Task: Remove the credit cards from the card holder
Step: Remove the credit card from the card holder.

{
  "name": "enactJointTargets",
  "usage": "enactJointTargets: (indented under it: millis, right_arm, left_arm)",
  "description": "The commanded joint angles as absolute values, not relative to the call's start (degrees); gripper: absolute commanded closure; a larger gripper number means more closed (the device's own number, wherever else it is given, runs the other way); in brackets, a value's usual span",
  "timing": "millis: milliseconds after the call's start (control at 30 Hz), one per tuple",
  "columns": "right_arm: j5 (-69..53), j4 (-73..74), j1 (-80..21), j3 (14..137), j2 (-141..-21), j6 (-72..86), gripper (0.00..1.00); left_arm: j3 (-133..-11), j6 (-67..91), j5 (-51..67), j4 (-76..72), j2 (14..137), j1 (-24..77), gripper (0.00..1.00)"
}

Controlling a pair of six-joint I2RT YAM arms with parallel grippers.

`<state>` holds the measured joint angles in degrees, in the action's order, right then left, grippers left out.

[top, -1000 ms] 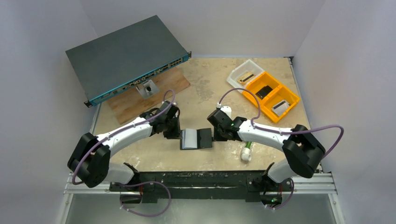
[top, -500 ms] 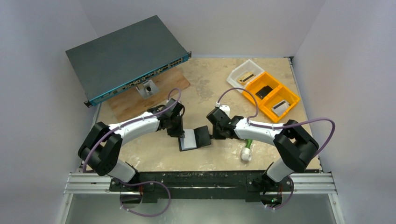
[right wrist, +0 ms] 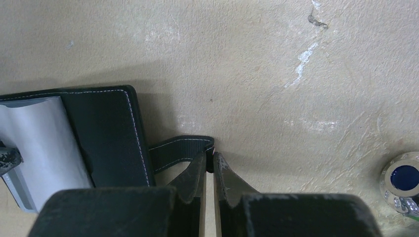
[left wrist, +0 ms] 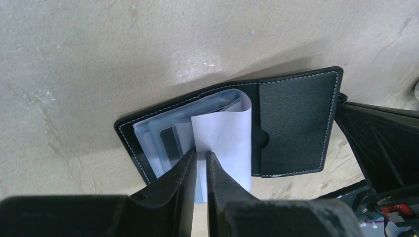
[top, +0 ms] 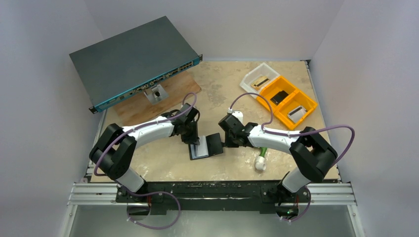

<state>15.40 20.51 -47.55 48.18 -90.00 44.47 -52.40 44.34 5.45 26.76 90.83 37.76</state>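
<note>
Card holder [top: 213,144] lies open on the table [top: 217,89] in the overhead view, near the middle, between the two arms — left gripper [top: 195,142] over its left half, right gripper [top: 226,143] at its right edge. Left wrist view: jaws nearly together, pinching the left edge of the top pale sheet among the credit cards [left wrist: 225,136], which sit in the holder's left half. Right wrist view — jaws clamped on the holder's black strap [right wrist: 180,148].
</note>
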Motion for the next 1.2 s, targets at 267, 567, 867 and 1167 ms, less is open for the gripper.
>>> enactJointTargets:
  millis: [267,567,867,1167]
  right_arm:
    - [15.19,23.43,-47.45,52.66,-83.73,43.37,0.70]
    - [14.27,24.29,-47.58,54.96,-79.26,42.15,0.64]
    - [6.39,15.34,-49.13,49.84,-81.51,42.89,0.59]
    - [1.67,7.80,-49.13,46.39,-86.60,44.90,0.50]
  left_arm:
    - [-55.36,44.99,12.19,21.02,92.70,38.48,0.89]
    - [-56.71,45.82,14.95,19.54,94.07,38.95,0.89]
    - [-57.15,47.39,17.06,18.48,95.84,39.41,0.90]
    - [-56.94,47.10,16.52,19.51,93.97,39.57,0.90]
